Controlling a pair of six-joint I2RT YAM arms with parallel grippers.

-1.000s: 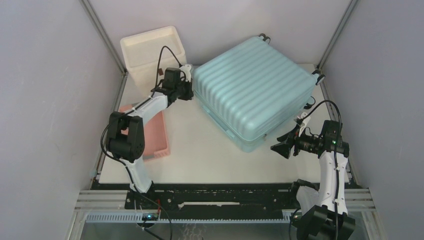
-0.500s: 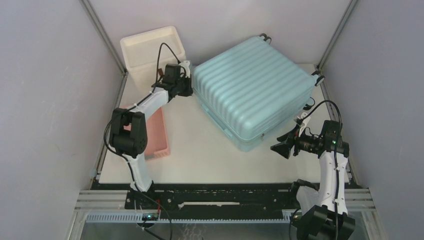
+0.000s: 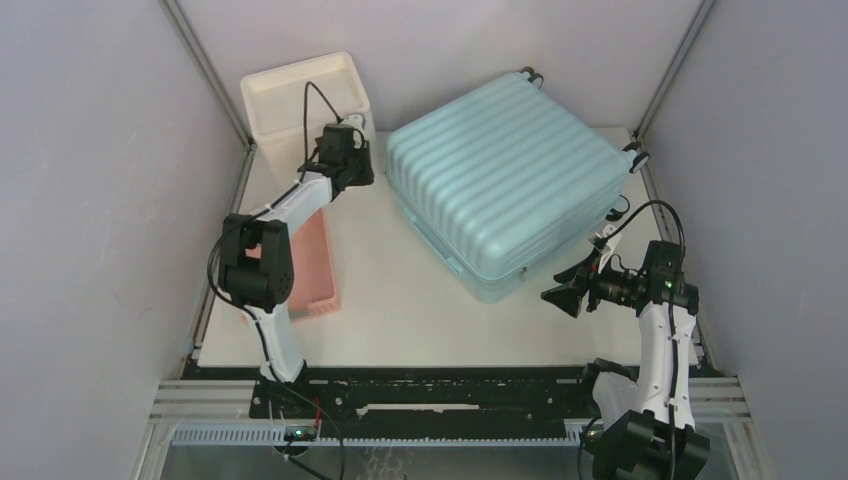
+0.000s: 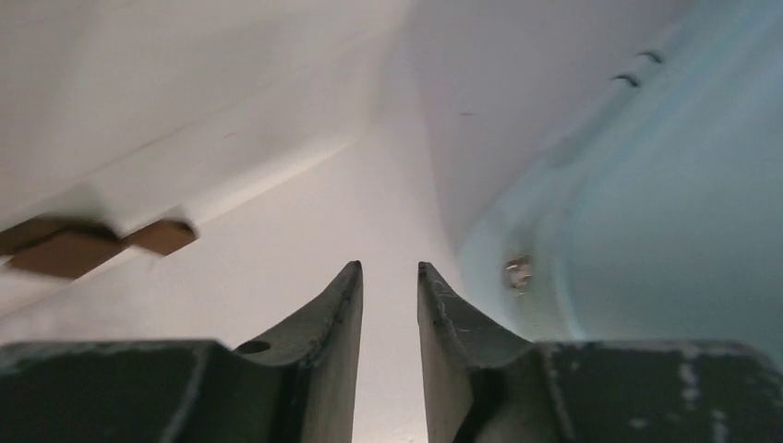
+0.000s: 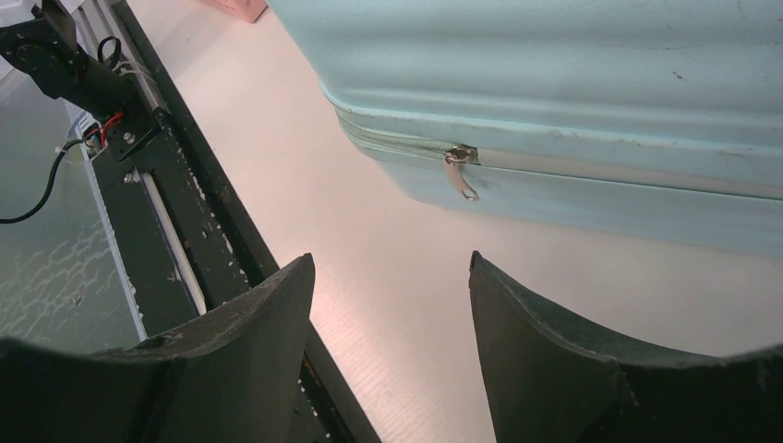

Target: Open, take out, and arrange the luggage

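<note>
The luggage [image 3: 510, 185], a pale blue ribbed suitcase, lies flat and closed at the back right of the table. My left gripper [image 3: 360, 135] is in the gap between the suitcase's left corner and the white box. Its jaws [image 4: 389, 268] stand a narrow gap apart with nothing between them, and the blue shell [image 4: 665, 185] is close on its right. My right gripper [image 3: 560, 297] is wide open and empty, well above the table beside the suitcase's near corner. In the right wrist view [image 5: 392, 258] it faces the closed zip with a metal zipper pull [image 5: 459, 175] hanging from it.
A white box [image 3: 300, 95] stands at the back left, close to the left gripper [image 4: 185, 83]. A pink basket [image 3: 315, 265] lies on the left, under the left arm. The black rail [image 5: 157, 166] runs along the table's near edge. Grey walls enclose the table.
My left gripper has pulled back from the suitcase's left corner, moving left and toward the white box. The right arm and the suitcase have not moved.
</note>
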